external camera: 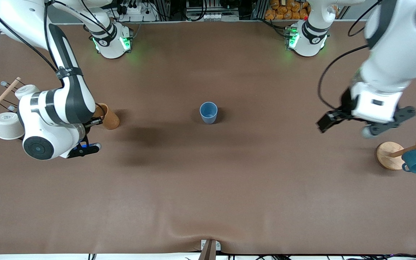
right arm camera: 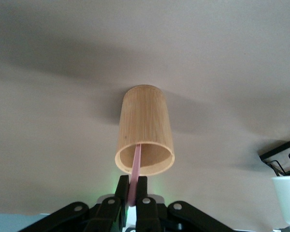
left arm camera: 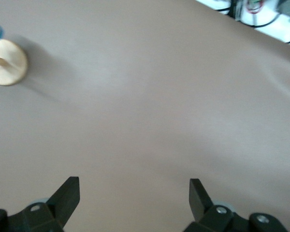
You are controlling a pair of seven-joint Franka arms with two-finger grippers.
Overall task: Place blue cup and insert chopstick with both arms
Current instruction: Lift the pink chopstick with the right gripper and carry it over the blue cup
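worktop [external camera: 208, 187]: brown, mostly bare up front
blue cup [external camera: 208, 112]: upright mid-worktop, well apart from both claws
left claw [external camera: 345, 124]: jaws wide, holding nothing, up by the mug rack [external camera: 390, 155]
right claw [right arm camera: 133, 193]: pinched on the chopstick [right arm camera: 135, 166], whose tip sits in the wooden cup [right arm camera: 145, 130]

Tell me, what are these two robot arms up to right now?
The blue cup stands upright at mid-table. The left pincer hangs open and empty over bare table near the wooden mug stand. The right pincer is shut on the pink chopstick, whose other end sits inside the bamboo cup.
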